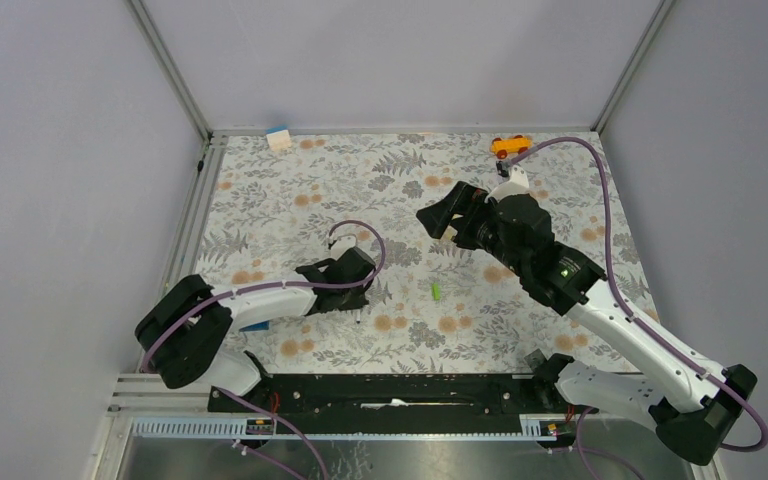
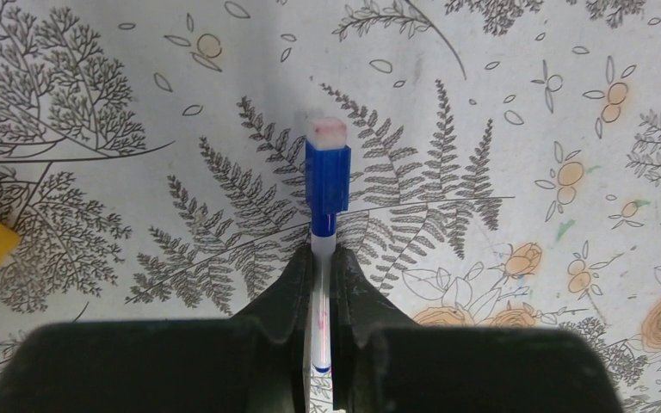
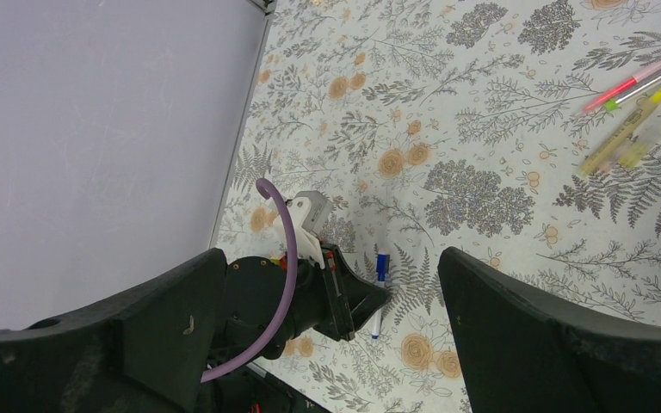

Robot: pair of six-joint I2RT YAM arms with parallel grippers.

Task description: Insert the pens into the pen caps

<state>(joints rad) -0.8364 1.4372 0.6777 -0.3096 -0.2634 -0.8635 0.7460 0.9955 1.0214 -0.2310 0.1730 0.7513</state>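
Left fingers (image 2: 286,314) pinch pen (image 2: 323,288) behind blue cap (image 2: 327,176).

The left arm (image 1: 260,295) is lying low and reaching forward, and the left pincer (image 2: 323,258) is pressing its jaws together on a thin pen (image 2: 324,245), which is sticking out ahead of the fingertips. The right arm (image 1: 620,330) is stretching forward and inward toward the middle. The right pincer (image 1: 440,212) is hanging with its jaws standing wide apart, gripping nothing.
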